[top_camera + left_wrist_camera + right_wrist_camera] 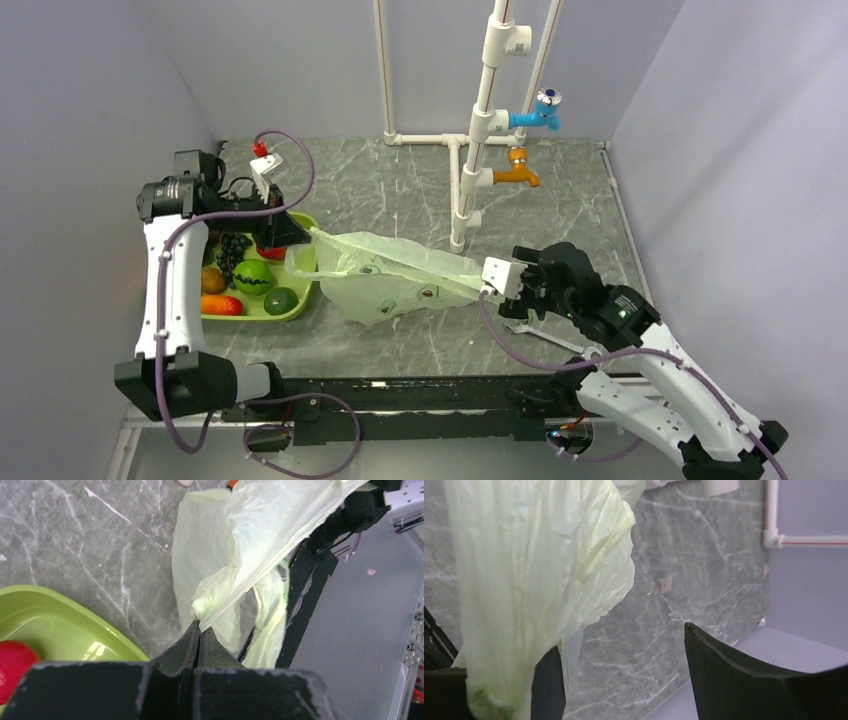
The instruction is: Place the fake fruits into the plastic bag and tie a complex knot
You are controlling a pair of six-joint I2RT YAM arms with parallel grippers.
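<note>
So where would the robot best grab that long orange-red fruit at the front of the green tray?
Probably around its middle, across the narrow width, coming straight down from above. The orange-red fruit lies flat and lengthwise along the near rim of the tray. That rim and the round green fruit just behind it leave little room for a sideways approach.

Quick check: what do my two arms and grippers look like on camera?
Left arm and right arm: white links, black joints, looping purple cables. Left gripper and right gripper: black wedge-shaped fingers.
</note>
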